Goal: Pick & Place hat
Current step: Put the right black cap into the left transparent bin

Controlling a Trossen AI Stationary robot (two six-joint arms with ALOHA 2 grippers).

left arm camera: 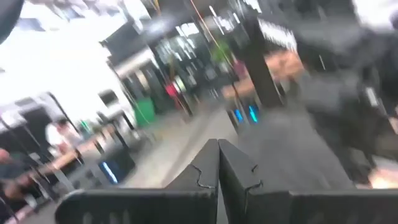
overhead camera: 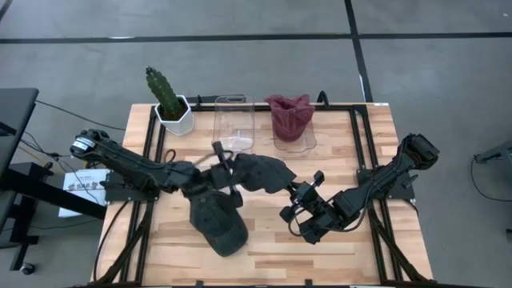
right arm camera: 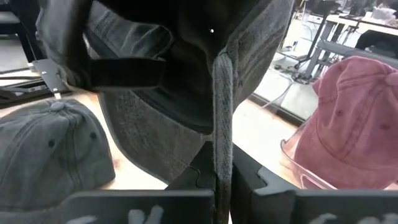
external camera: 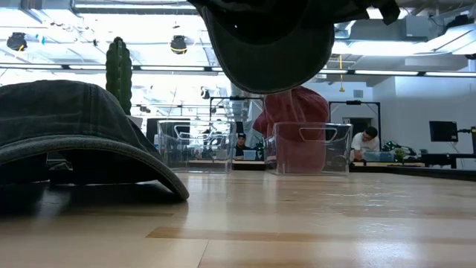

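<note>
A dark grey hat (overhead camera: 262, 171) is in the air above the table's middle, and it also shows at the top of the low view (external camera: 268, 45). My right gripper (right arm camera: 217, 180) is shut on it, coming from the table's right (overhead camera: 290, 189). A second dark grey hat (overhead camera: 220, 222) rests brim and rim down on the wood, nearer the front (external camera: 74, 130). My left gripper (left arm camera: 218, 163) is shut with nothing between its fingers. It hovers just left of the held hat (overhead camera: 222, 160). My right gripper pinches a narrow edge of the hat's grey cloth (right arm camera: 222, 134) between its two fingers, beside the back strap (right arm camera: 124, 71). The fingers come roughly level from the table's right. The hat is lifted clear, its open underside facing the gripper.
At the table's far side stand an empty clear bin (overhead camera: 234, 124) and a clear bin (overhead camera: 308, 142) holding a maroon hat (overhead camera: 290, 114). A potted cactus (overhead camera: 168, 100) stands at the far left. Bare wood lies at the near right. People sit in the room beyond.
</note>
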